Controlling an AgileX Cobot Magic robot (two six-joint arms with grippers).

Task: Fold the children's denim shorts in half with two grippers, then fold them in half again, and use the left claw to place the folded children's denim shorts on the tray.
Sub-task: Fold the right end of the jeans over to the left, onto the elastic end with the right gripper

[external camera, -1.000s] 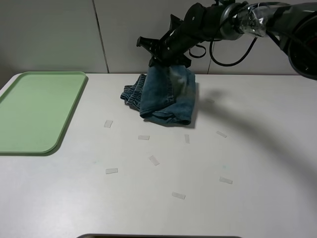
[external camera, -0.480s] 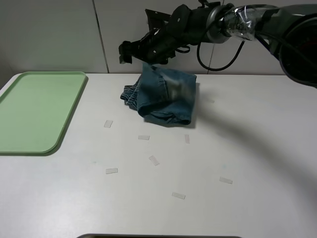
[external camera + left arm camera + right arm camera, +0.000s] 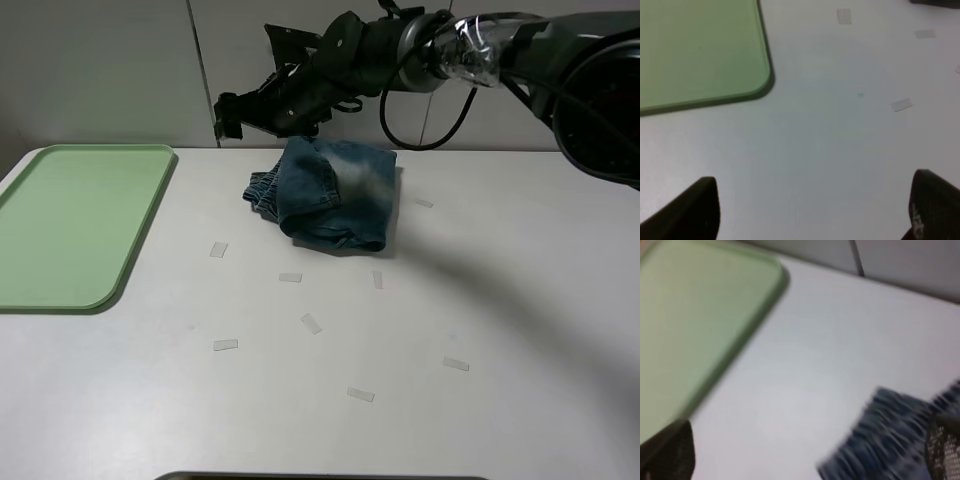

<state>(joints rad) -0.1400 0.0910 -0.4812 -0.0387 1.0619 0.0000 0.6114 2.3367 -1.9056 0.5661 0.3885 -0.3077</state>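
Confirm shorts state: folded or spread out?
Folded. The denim shorts sit as a compact doubled-over bundle on the table, off the tray.

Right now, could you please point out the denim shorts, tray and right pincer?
denim shorts (image 3: 335, 195): exterior high view, middle of folded bundle.
tray (image 3: 70, 215): exterior high view, bare floor.
right pincer (image 3: 245, 72): exterior high view, between open fingertips.
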